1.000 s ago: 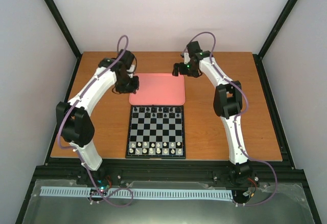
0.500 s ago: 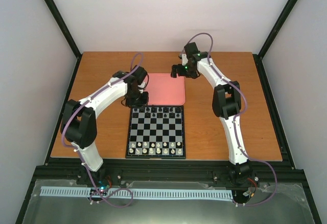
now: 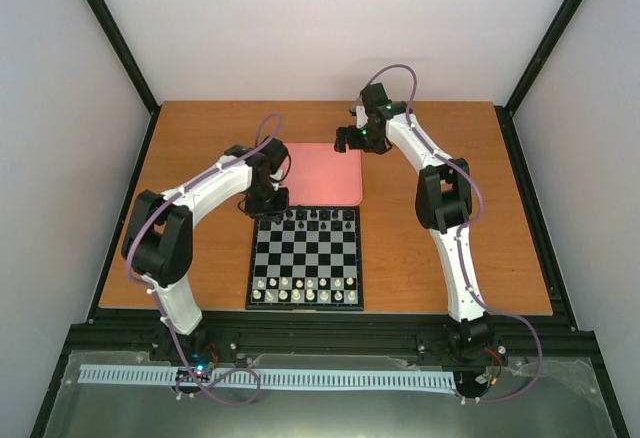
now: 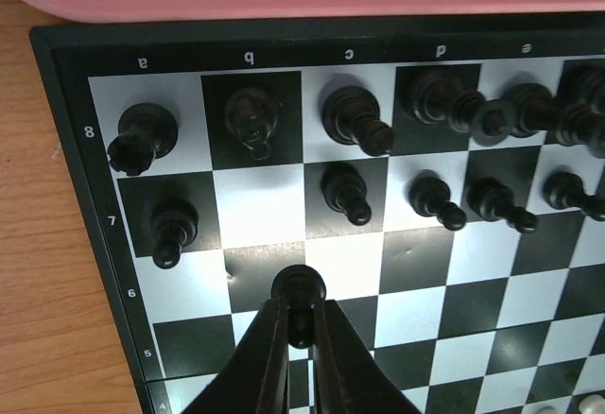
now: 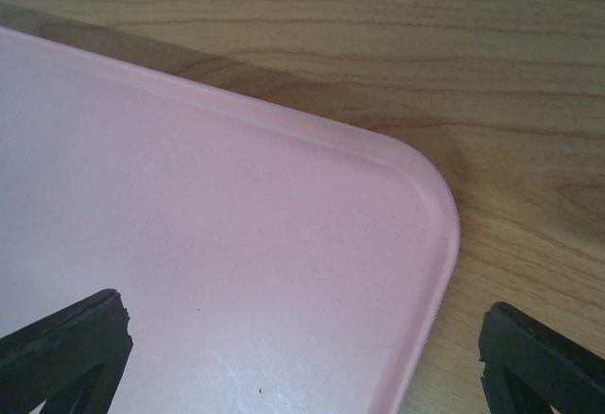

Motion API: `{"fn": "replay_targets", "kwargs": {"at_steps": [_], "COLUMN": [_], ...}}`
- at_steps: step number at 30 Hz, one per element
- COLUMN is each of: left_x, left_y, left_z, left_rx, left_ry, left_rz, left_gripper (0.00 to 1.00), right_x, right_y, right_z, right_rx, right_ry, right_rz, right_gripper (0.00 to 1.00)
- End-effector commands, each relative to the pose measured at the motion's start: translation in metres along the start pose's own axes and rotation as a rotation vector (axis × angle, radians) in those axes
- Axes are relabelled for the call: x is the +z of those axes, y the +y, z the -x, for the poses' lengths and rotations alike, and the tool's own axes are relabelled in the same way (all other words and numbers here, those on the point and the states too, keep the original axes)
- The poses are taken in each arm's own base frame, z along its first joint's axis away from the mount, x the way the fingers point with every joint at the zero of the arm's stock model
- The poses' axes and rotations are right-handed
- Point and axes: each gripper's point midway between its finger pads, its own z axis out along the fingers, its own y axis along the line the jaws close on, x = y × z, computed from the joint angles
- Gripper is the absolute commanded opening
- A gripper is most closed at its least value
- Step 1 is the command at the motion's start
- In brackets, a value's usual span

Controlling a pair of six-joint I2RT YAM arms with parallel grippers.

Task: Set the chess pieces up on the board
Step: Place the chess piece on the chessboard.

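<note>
My left gripper [image 4: 299, 324] is pinched shut on a small black pawn [image 4: 299, 284], whose round head shows between the fingertips [image 4: 271, 353] at the lower centre of the left wrist view. It hangs over the board [image 4: 416, 263], a row or so short of the other black pieces [image 4: 345, 192]. The only gap I can see in the pawn row is the pale square [image 4: 260, 208] up and to the left, between two standing pawns, and I judge that this one belongs there. To do it well I should carry the pawn high enough to pass its neighbours, centre it over the gap, lower it straight down, and part the fingers only once its base sits flat. The base is hidden by my fingers, so I cannot tell how high it hangs. The right ends of the black rows are cut off by the frame edge, and from overhead the pieces are too small to count. My right gripper [image 5: 301, 319] is spread wide and holds nothing, above a corner of the pink tray [image 5: 416, 178].
</note>
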Motion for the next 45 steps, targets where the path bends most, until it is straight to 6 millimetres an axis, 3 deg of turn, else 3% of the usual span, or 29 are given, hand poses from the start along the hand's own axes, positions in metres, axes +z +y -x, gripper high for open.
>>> {"fn": "replay_targets", "kwargs": {"at_steps": [1,20,45], "left_x": [0.008,0.023,0.027], "left_y": [0.004,0.003,0.013], "left_z": [0.002,0.021,0.003], "left_rx": [-0.010,-0.023,-0.030], "left_ry": [0.006,0.006,0.048], "left_rz": [0.028,0.065,0.090], "left_gripper": [0.07,0.08,0.09], "right_x": [-0.005,-0.003,-0.001], "right_y": [0.005,0.003,0.005], "right_z": [0.002,0.002,-0.001], "right_rx": [-0.020,-0.022,-0.015], "right_ry": [-0.011,-0.011,0.002], "right_rz": [-0.005,-0.005,0.007], "right_gripper": [1.00,1.00,1.00]}}
